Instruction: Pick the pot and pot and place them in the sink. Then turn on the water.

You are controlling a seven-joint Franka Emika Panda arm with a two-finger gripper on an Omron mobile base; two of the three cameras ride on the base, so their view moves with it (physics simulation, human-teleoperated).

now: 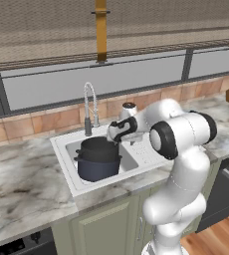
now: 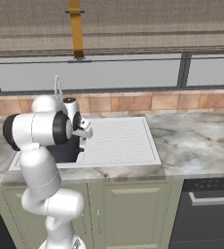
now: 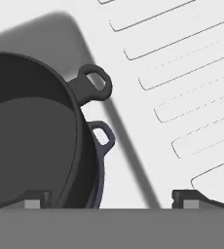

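**Both pots in the basin, tap not yet on**

My hand (image 3: 109,197) hangs just over the sink (image 1: 66,144), fingers spread wide apart and holding nothing. The black pot (image 1: 97,147) sits nested on top of the navy pot (image 1: 97,168) inside the basin, their loop handles stacked one above the other on the side next to the ribbed drainboard (image 2: 121,138).

I judge the remaining step to be the faucet (image 1: 90,107), which stands behind the basin; no water is running. The risk: swinging toward it, my fingers could catch the black pot's rim or handle and tip the stack, since the upper pot looks perched rather than seated. A careless push could also miss the tap's lever.

I can read no brand, label or writing anywhere.
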